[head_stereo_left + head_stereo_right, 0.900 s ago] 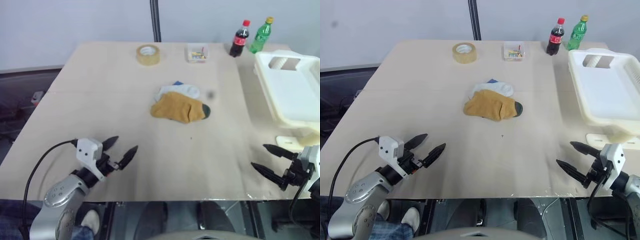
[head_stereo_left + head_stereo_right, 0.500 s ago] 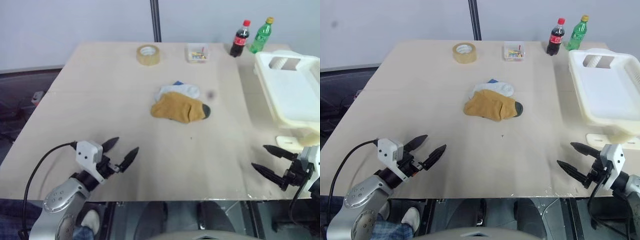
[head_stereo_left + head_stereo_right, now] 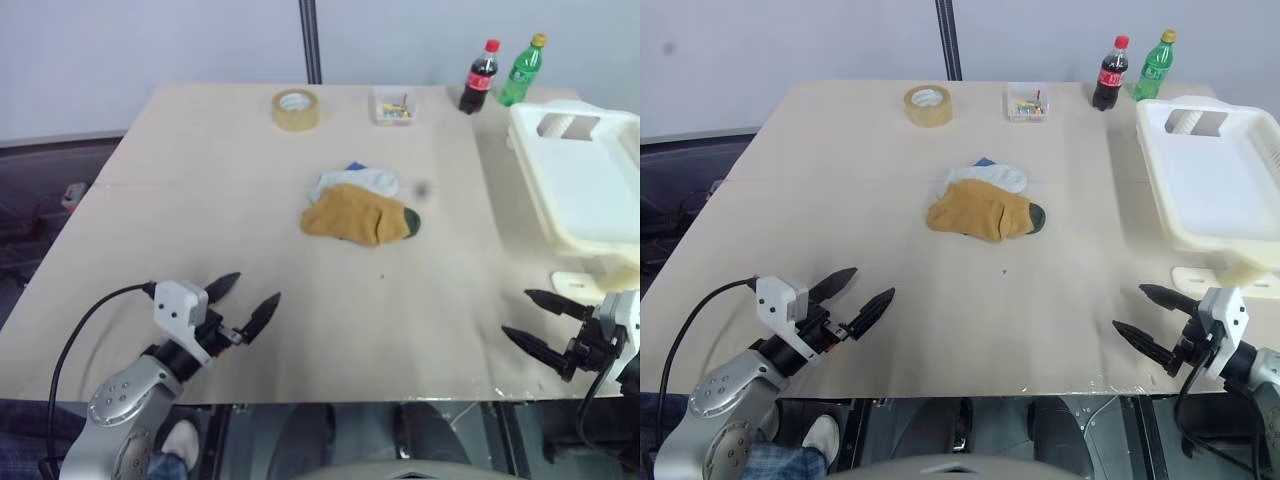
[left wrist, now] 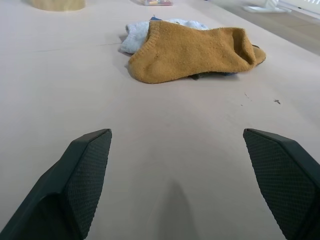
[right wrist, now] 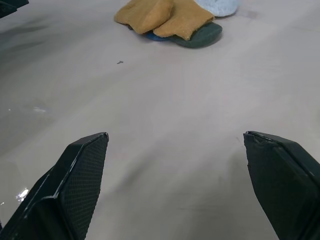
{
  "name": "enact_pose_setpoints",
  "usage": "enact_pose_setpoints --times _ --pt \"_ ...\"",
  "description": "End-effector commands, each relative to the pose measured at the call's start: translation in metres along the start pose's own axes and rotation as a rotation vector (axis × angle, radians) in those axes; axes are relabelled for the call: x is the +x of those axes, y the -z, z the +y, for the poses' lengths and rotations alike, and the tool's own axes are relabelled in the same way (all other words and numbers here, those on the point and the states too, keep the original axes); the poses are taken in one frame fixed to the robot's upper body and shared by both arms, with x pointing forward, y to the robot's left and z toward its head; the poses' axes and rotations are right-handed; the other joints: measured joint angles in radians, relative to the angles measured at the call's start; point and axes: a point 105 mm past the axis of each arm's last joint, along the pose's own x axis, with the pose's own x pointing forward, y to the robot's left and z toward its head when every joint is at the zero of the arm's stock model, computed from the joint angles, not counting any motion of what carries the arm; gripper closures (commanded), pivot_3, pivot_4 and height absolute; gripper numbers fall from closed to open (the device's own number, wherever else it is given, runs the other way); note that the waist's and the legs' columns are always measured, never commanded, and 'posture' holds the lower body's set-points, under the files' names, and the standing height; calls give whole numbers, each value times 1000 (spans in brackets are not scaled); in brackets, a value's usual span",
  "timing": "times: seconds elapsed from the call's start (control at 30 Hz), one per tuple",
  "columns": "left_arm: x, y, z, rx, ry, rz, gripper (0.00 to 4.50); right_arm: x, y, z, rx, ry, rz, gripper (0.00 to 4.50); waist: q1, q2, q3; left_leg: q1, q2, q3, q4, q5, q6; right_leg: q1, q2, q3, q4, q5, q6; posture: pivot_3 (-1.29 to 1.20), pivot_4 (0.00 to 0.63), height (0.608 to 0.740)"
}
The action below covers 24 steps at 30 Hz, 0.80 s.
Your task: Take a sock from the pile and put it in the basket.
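Observation:
The pile (image 3: 362, 208) of socks lies in the middle of the table, a mustard-yellow sock (image 4: 195, 47) on top of white, blue and dark green ones. The white basket (image 3: 590, 180) stands at the table's right edge, with nothing visible inside. My left gripper (image 3: 244, 303) hovers open over the near left part of the table, pointing toward the pile. Near the front right corner my right gripper (image 3: 533, 323) is open too, its fingers empty. Both grippers are well short of the socks.
At the table's far edge stand a roll of tape (image 3: 297, 109), a small clear box (image 3: 394, 105) of coloured bits, a cola bottle (image 3: 480, 76) and a green bottle (image 3: 521, 70). A small white piece (image 3: 590, 285) lies in front of the basket.

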Motion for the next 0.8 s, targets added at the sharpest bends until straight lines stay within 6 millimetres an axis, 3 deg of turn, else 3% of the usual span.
enact_pose_setpoints --times 0.03,0.27,0.37,0.47,0.67,0.8 --pt "1 -13 -4 35 15 -46 0 3 -8 1 -29 -8 -24 24 0 0 0 0 0 0 0 0 0 0 0 0 0 0 0 0 150 740" --pt "1 -13 -6 43 22 -50 0 10 -9 2 -11 -9 -33 24 0 0 0 0 0 0 0 0 0 0 0 0 0 0 0 0 150 740" --pt "1 -17 -9 37 52 -69 0 28 -21 3 4 -26 -88 24 -3 0 0 0 0 0 0 0 0 0 0 0 0 0 0 0 150 740" --pt "-1 -22 -17 8 124 -90 0 60 -34 6 -20 -37 -131 24 -7 0 0 1 1 1 0 0 0 0 1 1 1 0 0 0 150 740" --pt "-11 -33 -20 42 232 -120 0 149 -44 -3 -59 37 -77 24 -9 -1 1 0 1 0 0 0 0 -1 1 1 1 0 0 0 150 740" --pt "-21 -40 -25 29 294 -142 0 183 -48 -10 -32 58 -77 24 1 -1 1 0 0 -1 -1 0 0 -1 0 -1 0 0 -1 0 150 740"
